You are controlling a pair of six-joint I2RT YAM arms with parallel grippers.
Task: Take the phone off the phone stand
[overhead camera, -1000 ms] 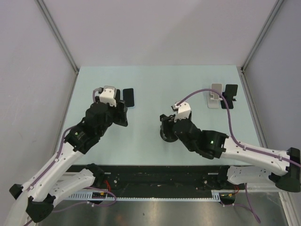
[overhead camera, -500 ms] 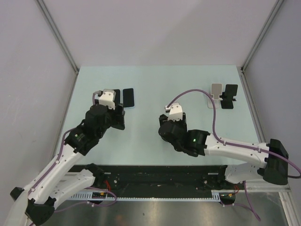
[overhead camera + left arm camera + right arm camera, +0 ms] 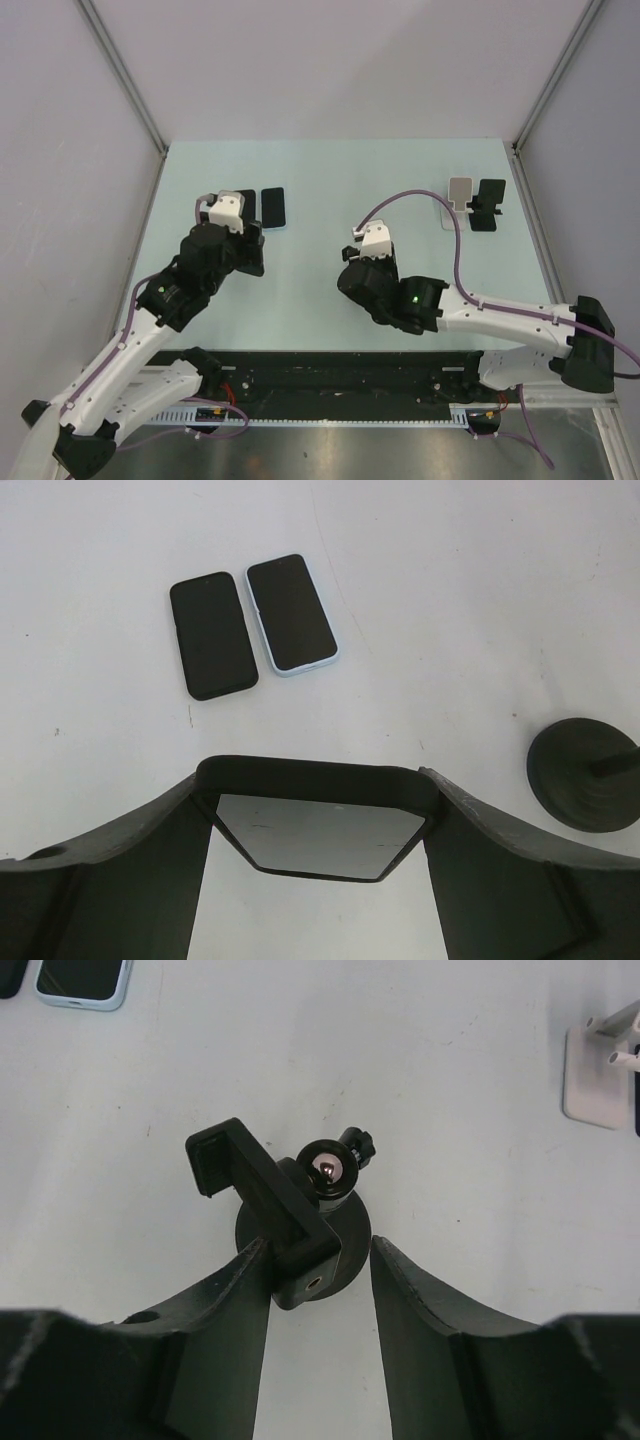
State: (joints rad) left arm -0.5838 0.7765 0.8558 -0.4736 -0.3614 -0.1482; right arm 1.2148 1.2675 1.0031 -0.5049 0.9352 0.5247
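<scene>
My left gripper (image 3: 318,788) is shut on a black phone (image 3: 320,832), held flat across its fingers above the table. In the top view it (image 3: 249,250) hangs at the left. The black phone stand (image 3: 300,1222), a round base with a ball joint and an empty clamp, stands between my right gripper's (image 3: 320,1260) open fingers. The left finger touches the clamp; the right finger is beside the base rim. In the top view the right gripper (image 3: 362,275) hides the stand. The stand's base also shows in the left wrist view (image 3: 583,775).
A black phone (image 3: 210,635) and a light-blue-cased phone (image 3: 292,615) lie side by side on the table beyond my left gripper; the blue one shows in the top view (image 3: 273,208). A white stand (image 3: 459,201) and a black stand (image 3: 490,205) sit far right.
My right arm has swung left and closed in over the black stand, which it now hides in the top view. My left gripper has drawn back slightly with the phone.
</scene>
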